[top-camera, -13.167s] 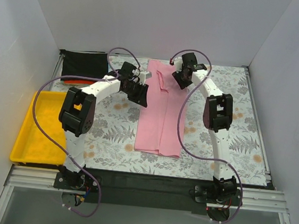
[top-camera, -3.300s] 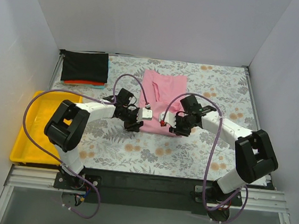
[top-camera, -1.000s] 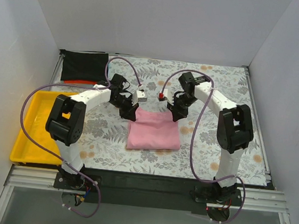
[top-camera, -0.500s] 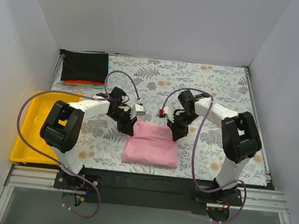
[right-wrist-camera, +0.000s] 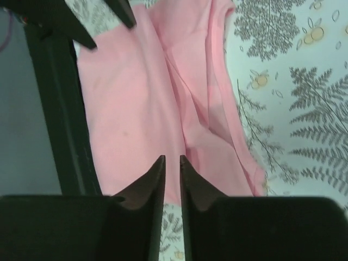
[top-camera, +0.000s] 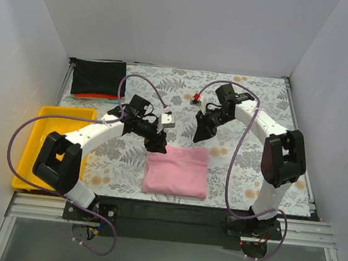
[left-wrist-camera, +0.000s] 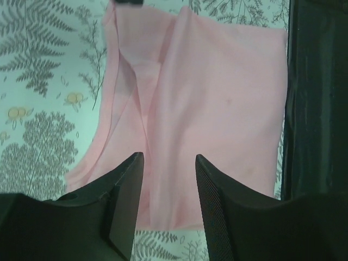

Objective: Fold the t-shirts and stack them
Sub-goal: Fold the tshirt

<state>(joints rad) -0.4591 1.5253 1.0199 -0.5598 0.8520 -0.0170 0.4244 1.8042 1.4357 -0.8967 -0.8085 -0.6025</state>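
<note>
The light pink t-shirt [top-camera: 176, 170] lies folded into a rectangle on the floral cloth near the table's front edge. It also shows in the left wrist view [left-wrist-camera: 217, 98] and the right wrist view [right-wrist-camera: 130, 109]. My left gripper [top-camera: 158, 145] hovers just above its far left corner, open and empty [left-wrist-camera: 169, 160]. My right gripper [top-camera: 199, 133] hangs above its far right corner, its jaws a thin slit apart with nothing between them [right-wrist-camera: 172, 160]. The folded black t-shirt [top-camera: 98, 77] lies at the back left on the orange-red one [top-camera: 92, 96], with a thin teal edge [top-camera: 116, 101].
A yellow tray [top-camera: 34, 153] sits at the left edge of the table. A black strip [top-camera: 171, 212] runs along the front edge, just in front of the folded shirt. White walls close in the back and both sides.
Both grippers have let go of the pink shirt's far edge and lifted away. The shirt has settled flat, folded, near the front edge.
</note>
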